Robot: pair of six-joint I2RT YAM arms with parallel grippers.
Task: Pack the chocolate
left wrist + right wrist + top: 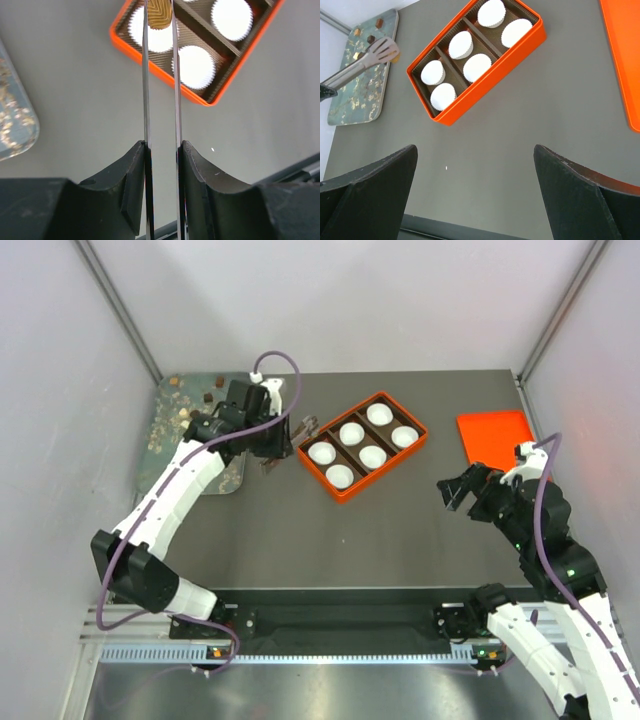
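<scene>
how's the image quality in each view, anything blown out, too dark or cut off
Top view: even light, soft shadows, though the chocolates on the tray are mere specks. Left wrist view: the paper cups blow out to flat white, and the chocolate in the tongs is cut by the top edge. Right wrist view: the right gripper is near-black, without detail.

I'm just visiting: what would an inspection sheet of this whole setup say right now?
Surface: dark grey table.
Job's things: tan chocolate pinched in tongs, close to orange box with six empty cups; spare pieces on tray.
Clutter: orange lid, lying right.
Grippers: left fingers shut on tongs; right fingers open, empty.
Cables: purple cables along both arms.
Surroundings: pale walls.
</scene>
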